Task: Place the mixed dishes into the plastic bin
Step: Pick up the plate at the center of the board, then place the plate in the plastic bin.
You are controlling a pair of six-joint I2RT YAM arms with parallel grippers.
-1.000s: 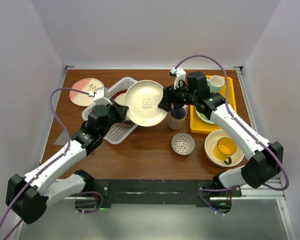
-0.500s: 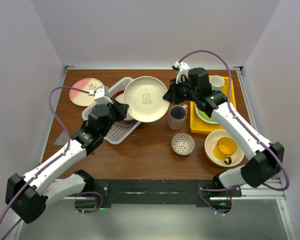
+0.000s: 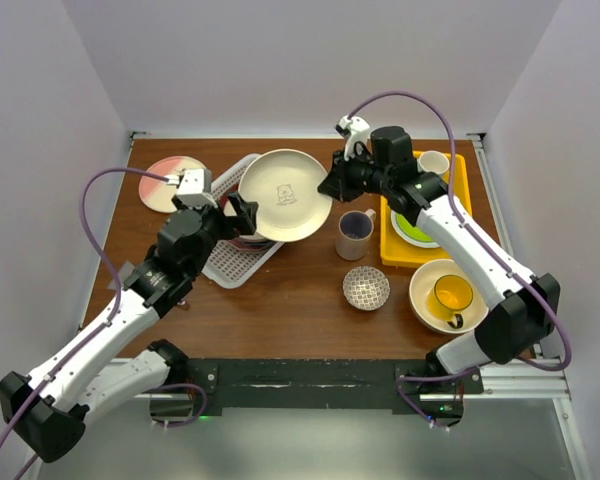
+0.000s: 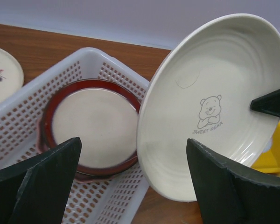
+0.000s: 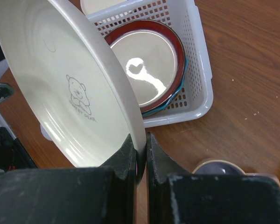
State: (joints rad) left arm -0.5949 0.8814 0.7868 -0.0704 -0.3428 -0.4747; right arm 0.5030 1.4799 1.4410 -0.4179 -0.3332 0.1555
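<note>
Glossy cream bear-print plate [image 5: 60,84], rim in the right jaws' pinch; left jaws wide apart.

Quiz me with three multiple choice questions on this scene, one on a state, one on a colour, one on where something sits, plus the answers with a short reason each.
1. Which hand grips the bear plate?
A. left hand
B. right hand
C. both

2. The top plate in the plastic bin has a rim that is:
A. blue
B. dark red
C. green

3. The yellow mug sits:
A. in the large cream bowl
B. in the plastic bin
C. on the bear plate

Answers:
1 B: its fingers pinch the plate's rim, while the left hand stands open.
2 B: a dark red ring surrounds the pale centre.
3 A: the bowl's rim encloses the mug.
</note>
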